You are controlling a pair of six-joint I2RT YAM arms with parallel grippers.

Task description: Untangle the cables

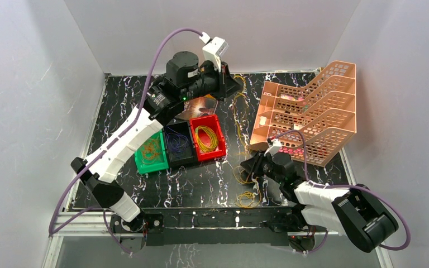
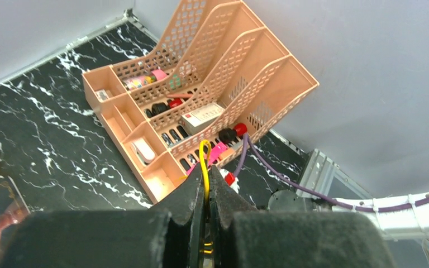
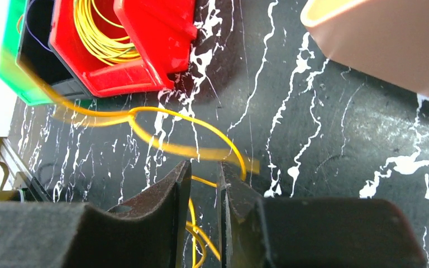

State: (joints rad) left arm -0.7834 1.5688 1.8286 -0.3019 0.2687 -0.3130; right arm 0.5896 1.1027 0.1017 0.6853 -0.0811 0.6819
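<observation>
1. Cables (image 1: 246, 196), yellow, lie tangled on the bench (image 1: 201, 184), in front of the red bin (image 1: 221, 138) and to its right.
2. Left end effector (image 2: 208, 173) is raised behind the red bin, closed tight on a yellow loop (image 2: 205, 152) that pokes out past its fingertips.
3. A yellow strand (image 1: 237, 120) hangs from that grip and drops past the red bin's right side.
4. Right end effector (image 3: 205, 177) sits low over the bench, right-front of the red bin. Its jaws stand slightly apart, and a yellow wire (image 3: 192, 218) runs through the gap, which is wider than the wire. No pinch shows.
5. A yellow coil (image 1: 205, 138) lies inside the red bin. The black bin (image 1: 179, 146), touching its left side, holds blue-purple loops. The green bin (image 1: 151, 153), further left, holds orange ones.
6. A rack (image 1: 307, 111) stands to the red bin's right.
</observation>
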